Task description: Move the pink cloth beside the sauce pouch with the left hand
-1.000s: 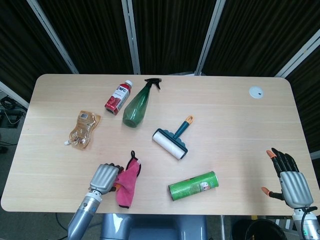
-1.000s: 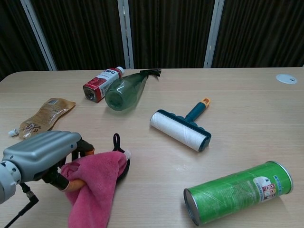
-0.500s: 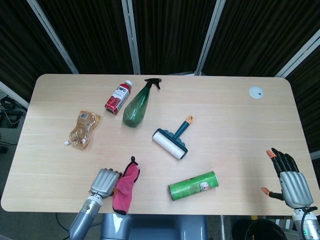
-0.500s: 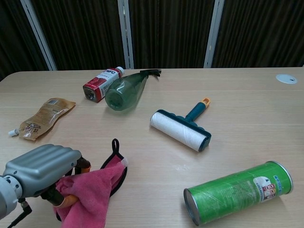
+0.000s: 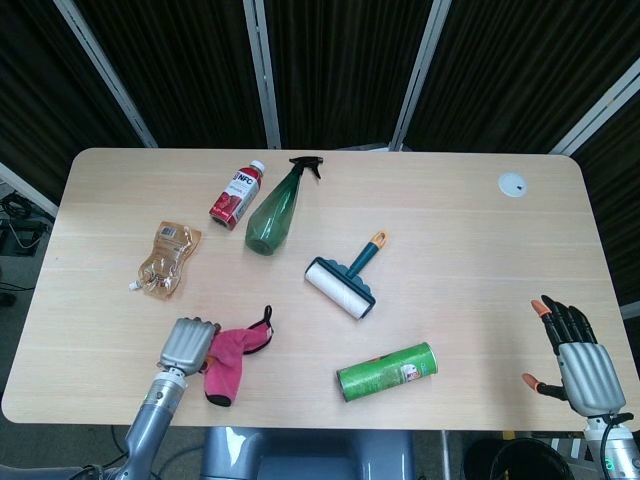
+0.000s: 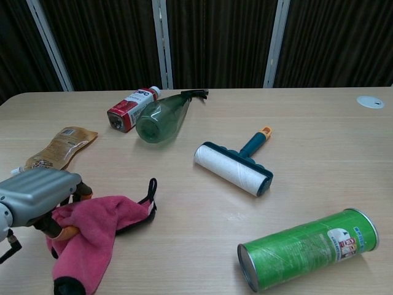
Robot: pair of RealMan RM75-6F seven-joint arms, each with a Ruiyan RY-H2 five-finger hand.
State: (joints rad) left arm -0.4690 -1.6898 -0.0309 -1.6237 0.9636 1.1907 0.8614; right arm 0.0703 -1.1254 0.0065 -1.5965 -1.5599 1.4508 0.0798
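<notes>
The pink cloth point(image 5: 229, 359) with black trim lies crumpled near the table's front left; the chest view shows the cloth point(image 6: 97, 228) trailing toward the front edge. My left hand point(image 5: 187, 344) grips its left end, fingers curled around the fabric, and appears as a grey hand point(image 6: 35, 191) at the chest view's left edge. The sauce pouch point(image 5: 166, 259) lies flat up and to the left of that hand, a short gap away; the pouch point(image 6: 56, 149) is just beyond my knuckles in the chest view. My right hand point(image 5: 577, 352) hovers off the table's right front edge, fingers spread, holding nothing.
A red drink bottle point(image 5: 236, 194) and a green spray bottle point(image 5: 276, 209) lie at the back left. A lint roller point(image 5: 345, 279) lies mid-table. A green cylindrical can point(image 5: 387, 371) lies on its side at the front. A white disc point(image 5: 512, 183) sits back right.
My left hand has dragged the pink cloth leftward along the front of the table, closer to the sauce pouch. The right hand has stayed still.
</notes>
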